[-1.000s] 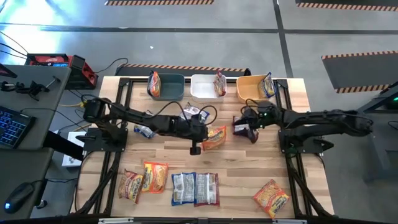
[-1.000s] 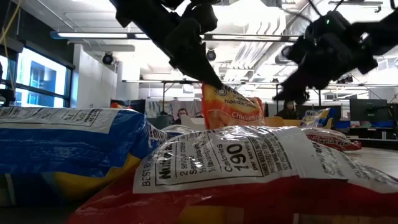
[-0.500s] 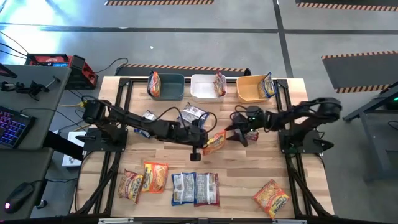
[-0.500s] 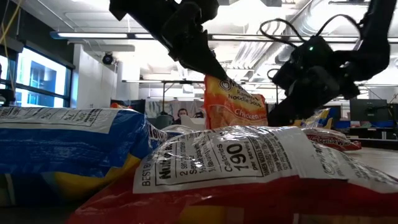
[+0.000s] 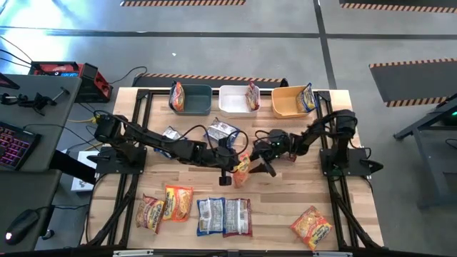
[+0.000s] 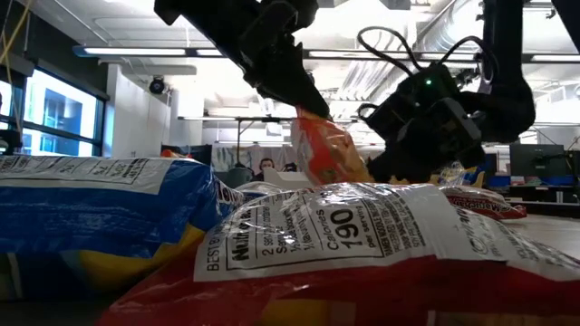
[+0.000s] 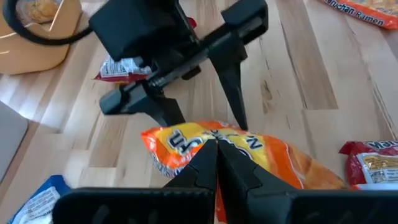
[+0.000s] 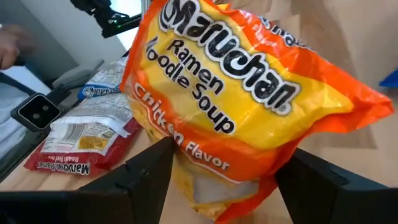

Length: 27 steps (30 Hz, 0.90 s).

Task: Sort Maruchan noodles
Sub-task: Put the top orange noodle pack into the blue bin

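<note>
Mid-table, the left gripper [image 5: 238, 165] is pinched tight on the top edge of an orange chicken packet [image 5: 243, 165], holding it up off the wood so it dangles. The right gripper [image 5: 265, 158] has its fingers spread wide on either side of the same packet; from its own wrist view the packet [image 8: 249, 106] fills the gap between the two fingers, but they don't look closed on it. It reads as a handover between the arms. The risk, as I see it, is timing: if the left lets go before the right has squeezed, the packet drops back to the table. If both pull at once, the crinkly wrapper could tear or slide out. The packet also hangs at a slant, so the right fingers may catch only a loose corner and lose it on the way to a bin. The orange bin [image 5: 288, 101], white bin [image 5: 233, 100] and blue bin [image 5: 196, 100] sit along the far edge, each with a packet propped in it. More packets lie in a row near the front edge [image 5: 224, 216], and a few lie loose just behind the grippers [image 5: 222, 130], close enough to get bumped.
</note>
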Available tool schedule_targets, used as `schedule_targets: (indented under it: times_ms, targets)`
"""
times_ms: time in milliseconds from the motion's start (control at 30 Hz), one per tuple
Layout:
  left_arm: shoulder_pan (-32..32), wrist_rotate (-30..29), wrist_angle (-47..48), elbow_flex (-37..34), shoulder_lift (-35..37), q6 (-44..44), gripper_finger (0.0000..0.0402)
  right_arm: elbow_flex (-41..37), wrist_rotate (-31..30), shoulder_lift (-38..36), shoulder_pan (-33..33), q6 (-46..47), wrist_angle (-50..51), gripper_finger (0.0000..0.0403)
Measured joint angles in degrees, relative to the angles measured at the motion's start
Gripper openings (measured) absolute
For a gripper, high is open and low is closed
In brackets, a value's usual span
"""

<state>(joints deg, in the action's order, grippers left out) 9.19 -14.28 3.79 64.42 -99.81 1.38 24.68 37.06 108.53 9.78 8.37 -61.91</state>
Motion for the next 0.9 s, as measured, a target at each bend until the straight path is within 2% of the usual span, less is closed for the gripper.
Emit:
schedule_targets:
  times_ms: [167,400,500,633,700,800,900]
  targets:
    - [0.0,0.0,1.1,0.0,0.0,1.6,0.0,1.2,-1.6,0.6,-0.7,0.7,-0.1,0.0195]
    - [0.0,0.0,1.2,0.0,0.2,6.1,0.0,1.2,-3.9,0.6,-0.9,0.5,-2.0,0.0058]
    - [0.0,0.0,2.2,0.1,1.2,7.9,0.0004,1.2,-4.1,0.5,-0.8,-0.2,-2.3,0.0015]
    - [-0.5,0.3,5.9,0.1,5.4,12.8,0.0021,1.2,-5.1,-0.4,-0.8,-2.5,-2.1,0.0009]
    - [-1.6,3.3,8.9,0.1,7.6,16.5,0.0033,1.2,-5.8,-1.0,-0.8,-4.0,-2.4,0.0011]
    - [-3.4,7.4,12.3,0.1,9.6,22.3,0.0062,1.2,-7.6,-3.3,-1.0,-7.0,-1.1,0.0005]
    - [-4.3,8.0,16.1,0.1,9.8,26.6,0.0101,1.2,-10.4,-6.4,-1.5,-11.0,1.0,0.0001]
